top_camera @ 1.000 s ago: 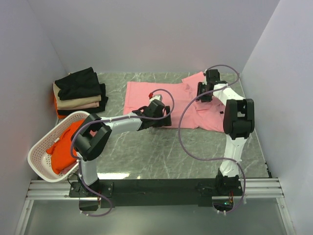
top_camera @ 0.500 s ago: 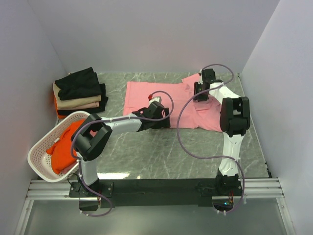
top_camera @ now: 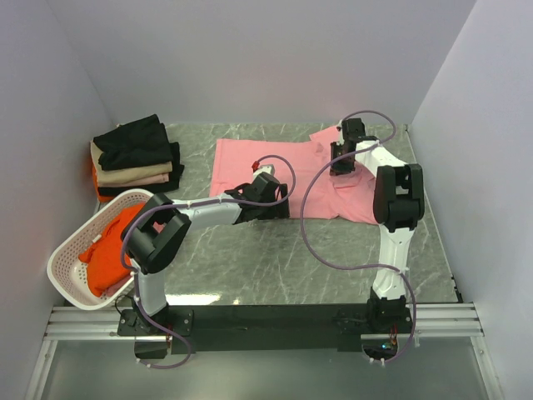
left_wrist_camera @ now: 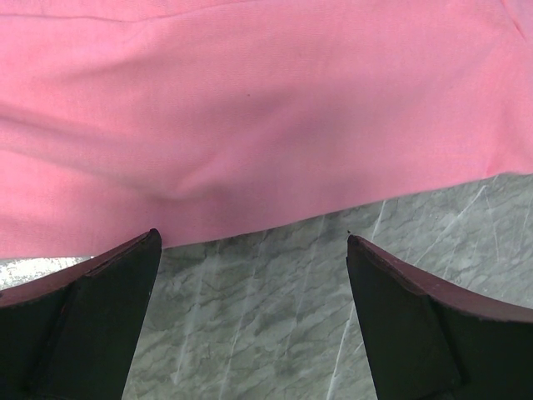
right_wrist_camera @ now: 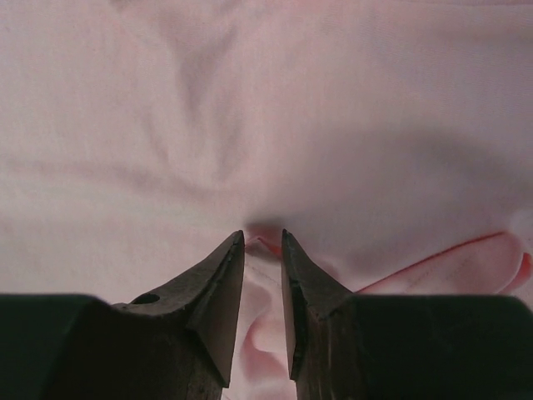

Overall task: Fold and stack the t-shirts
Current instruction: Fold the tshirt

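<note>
Right gripper point(right_wrist_camera: 263, 237): jaws have drawn in over the last second and now nip a small ridge of the pink t-shirt point(top_camera: 237, 162) in its far right part. Left gripper point(left_wrist_camera: 250, 240) is unchanged, jaws wide apart at the near hem. The shirt lies spread on the table point(top_camera: 275, 258); a fold is probably starting.

Pink dominates the middle: the pink t-shirt point(top_camera: 250, 167) is a plain, even rose with no print. Around it the table point(top_camera: 291, 267) is grey-green marble streaked with white veins. On the left, the folded stack point(top_camera: 133, 146) shows black on top, beige beneath, black again lower down, and a sliver of orange at its edge. The basket point(top_camera: 62, 267) is white and dotted with holes, and the orange-red t-shirt point(top_camera: 108, 254) in it blazes. The left arm point(top_camera: 204, 210) and right arm point(top_camera: 396, 200) are white with black joints. Their cables point(top_camera: 333, 258) are mauve-grey. The left gripper point(left_wrist_camera: 251, 236) has black fingers; the right gripper point(right_wrist_camera: 261, 233) looks dark against washed-out pink.
</note>
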